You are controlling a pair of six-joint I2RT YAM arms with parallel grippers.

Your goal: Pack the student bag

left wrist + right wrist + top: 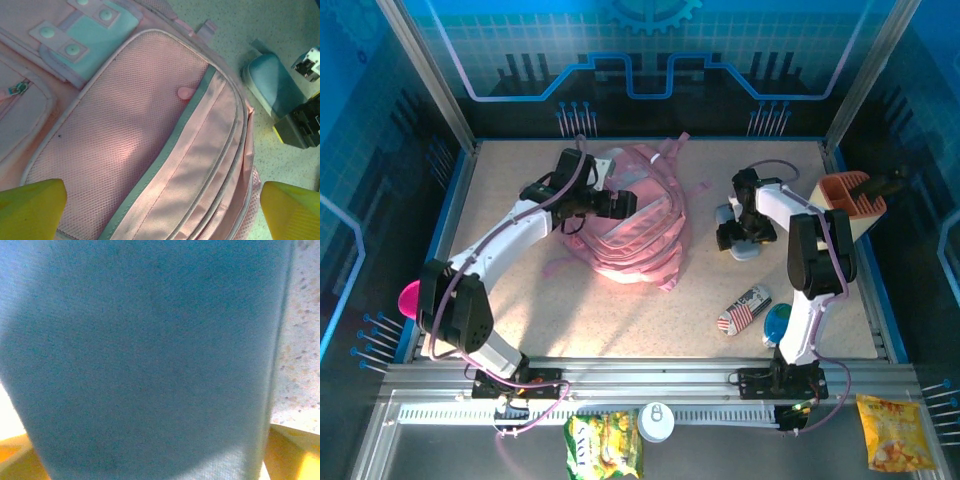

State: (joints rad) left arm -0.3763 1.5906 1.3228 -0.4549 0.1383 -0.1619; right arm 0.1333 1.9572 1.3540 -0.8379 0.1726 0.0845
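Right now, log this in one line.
left tool open over soft pink fabric backpack | right tool open, straddling blue-grey fabric case

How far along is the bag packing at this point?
Done: nothing visibly packed; the bag lies on the table and looks closed from the left wrist. In hand: the left gripper hovers open over the bag; the right gripper straddles a blue-grey case, grip unclear. Left: opening the bag and likely loading the case, flag pouch and blue-green item.
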